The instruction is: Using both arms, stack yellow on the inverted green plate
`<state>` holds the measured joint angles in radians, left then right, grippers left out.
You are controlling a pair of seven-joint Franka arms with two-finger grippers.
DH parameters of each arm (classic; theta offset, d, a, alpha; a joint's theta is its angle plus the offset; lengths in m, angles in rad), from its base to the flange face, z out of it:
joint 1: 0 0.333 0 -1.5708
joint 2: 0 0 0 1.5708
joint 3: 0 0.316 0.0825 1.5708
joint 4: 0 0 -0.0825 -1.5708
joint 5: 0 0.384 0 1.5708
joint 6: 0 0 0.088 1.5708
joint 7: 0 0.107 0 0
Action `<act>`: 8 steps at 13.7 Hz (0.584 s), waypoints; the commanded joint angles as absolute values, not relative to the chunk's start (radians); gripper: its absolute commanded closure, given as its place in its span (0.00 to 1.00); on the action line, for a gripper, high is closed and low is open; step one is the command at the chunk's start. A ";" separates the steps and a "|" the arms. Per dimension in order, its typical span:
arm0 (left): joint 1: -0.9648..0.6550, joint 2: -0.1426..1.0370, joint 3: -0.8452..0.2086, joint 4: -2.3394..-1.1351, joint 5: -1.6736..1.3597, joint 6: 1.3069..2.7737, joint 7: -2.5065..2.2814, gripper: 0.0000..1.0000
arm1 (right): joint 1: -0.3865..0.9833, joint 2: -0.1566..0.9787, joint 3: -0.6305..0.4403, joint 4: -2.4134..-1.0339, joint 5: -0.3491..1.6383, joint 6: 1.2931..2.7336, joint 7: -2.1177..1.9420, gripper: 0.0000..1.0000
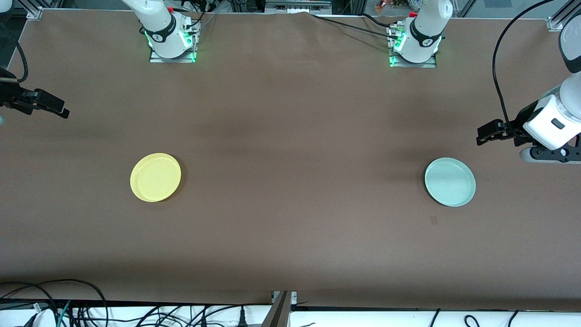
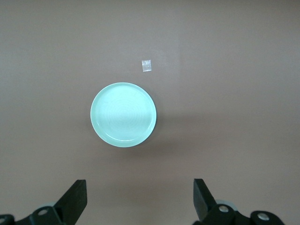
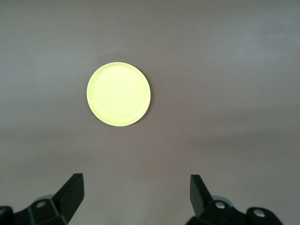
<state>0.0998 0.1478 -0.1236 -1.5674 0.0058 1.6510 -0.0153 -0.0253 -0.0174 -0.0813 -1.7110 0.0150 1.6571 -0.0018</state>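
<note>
Nearest the front camera lie the two plates, well apart on the brown desk (image 1: 290,136). The yellow plate (image 1: 155,177) sits toward the right arm's end, the green plate (image 1: 450,181) toward the left arm's end; if the desk is read as a clock face in the front view, they lie at about eight and four o'clock. Both lie rim up, so the green plate is not yet inverted and nothing is stacked. A small pale scrap (image 2: 147,65) lies just beside the green plate. Both plates look light, stiff and glossy, so probably slippery; with such low rims, the likeliest hold is a pinch across the rim edge, and flipping the green one may call for tipping it up first. Higher in the scene, the left hand (image 1: 488,136) hangs over the desk close to the green plate, fingers (image 2: 75,199) spread wide apart and holding nothing. The right hand (image 1: 54,107) hangs over the desk's edge at its own end, fingers (image 3: 72,193) likewise wide apart and empty.
</note>
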 commanded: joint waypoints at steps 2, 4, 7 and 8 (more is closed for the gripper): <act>0.095 0.140 -0.123 -1.568 0.034 1.655 -0.003 0.00 | -0.037 -0.012 -0.066 -1.690 -0.002 1.646 0.006 0.00; 0.097 0.141 -0.123 -1.568 0.031 1.655 -0.002 0.00 | -0.037 -0.015 -0.066 -1.692 -0.002 1.637 0.006 0.00; 0.103 0.152 -0.123 -1.568 0.026 1.651 0.002 0.00 | -0.037 -0.015 -0.066 -1.692 0.005 1.637 0.008 0.00; 0.107 0.167 -0.123 -1.568 0.032 1.651 0.018 0.00 | -0.037 -0.015 -0.066 -1.690 0.008 1.637 0.009 0.00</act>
